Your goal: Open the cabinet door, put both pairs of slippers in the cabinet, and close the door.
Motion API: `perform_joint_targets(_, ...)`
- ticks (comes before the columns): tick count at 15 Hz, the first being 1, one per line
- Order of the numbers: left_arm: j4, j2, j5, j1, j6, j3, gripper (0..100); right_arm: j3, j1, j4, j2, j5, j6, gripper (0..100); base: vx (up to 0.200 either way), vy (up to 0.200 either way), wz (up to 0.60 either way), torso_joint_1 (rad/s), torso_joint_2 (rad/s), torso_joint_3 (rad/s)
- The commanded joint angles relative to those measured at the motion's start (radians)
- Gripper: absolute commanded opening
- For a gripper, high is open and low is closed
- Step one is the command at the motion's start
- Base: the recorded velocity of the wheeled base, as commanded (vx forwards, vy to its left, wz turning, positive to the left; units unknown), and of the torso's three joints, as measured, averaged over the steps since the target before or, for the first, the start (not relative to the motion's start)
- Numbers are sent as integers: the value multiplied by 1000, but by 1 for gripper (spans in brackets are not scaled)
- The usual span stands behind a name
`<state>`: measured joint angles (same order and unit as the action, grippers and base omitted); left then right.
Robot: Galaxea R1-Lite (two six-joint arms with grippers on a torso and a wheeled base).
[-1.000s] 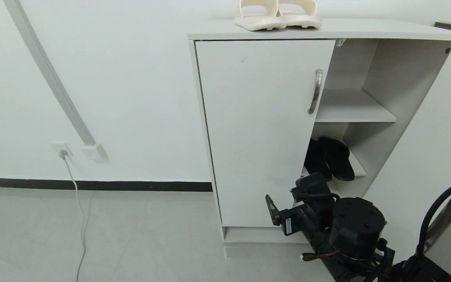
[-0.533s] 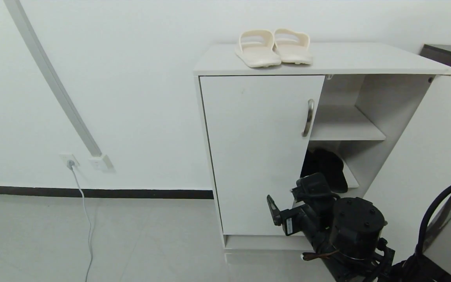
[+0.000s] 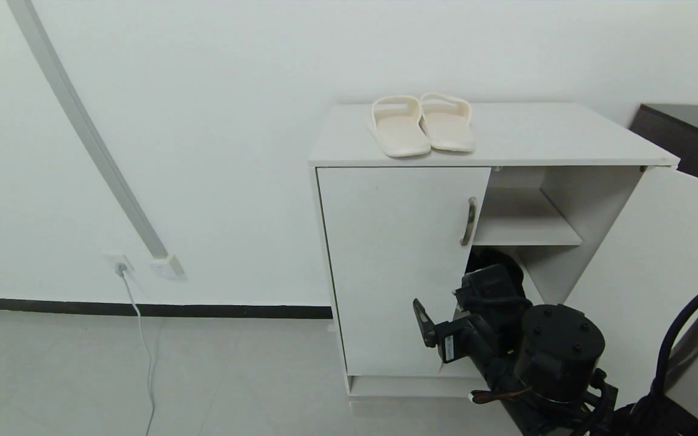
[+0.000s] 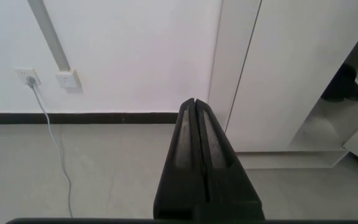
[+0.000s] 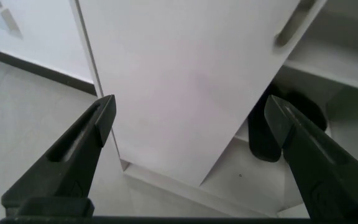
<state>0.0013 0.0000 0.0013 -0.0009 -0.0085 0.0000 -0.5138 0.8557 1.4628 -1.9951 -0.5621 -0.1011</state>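
The right gripper [image 5: 190,106] is spread wide with nothing between its black fingers [image 5: 82,146]. It faces the closed left door [image 5: 185,74] of the white laminate cabinet [image 3: 506,130], low down and near the door's free right edge. The left gripper [image 4: 194,102] is clenched, its two fingers pressed flat together on nothing, and it points over the pale grey tiled floor [image 4: 104,168] towards the cabinet's near left corner.

The closed door carries a slim curved metal handle [image 3: 468,221] on its right edge. Beyond that edge the right compartment stands open. Its white right door [image 3: 658,254] is swung out towards the near right and borders that side of the opening. Inside, a white upper shelf [image 3: 525,227] has free room above it. On the lower shelf lies the pair of black slippers [image 5: 284,124], set just behind the closed door's edge.

The pair of cream open-toe slippers [image 3: 422,124] sits side by side, touching, on the cabinet top, left of its middle and towards the far wall.

Left of the cabinet the floor lies open up to a black skirting strip [image 3: 143,310], a white wall socket with a grey cable [image 3: 120,266] and a slanting grey conduit [image 3: 88,133].
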Motion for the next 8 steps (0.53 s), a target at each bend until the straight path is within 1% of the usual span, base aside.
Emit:
perform_joint_targets(1, 0, 2, 0, 1, -1, 0, 0, -2, 0, 1, 6, 1, 0, 100, 0, 0, 0, 178, -476, -315)
perform_joint_targets(8, 0, 2, 0, 1, -1, 0, 0, -14, -4, -5, -1, 4, 0, 100, 0, 0, 0, 200, -507, -318)
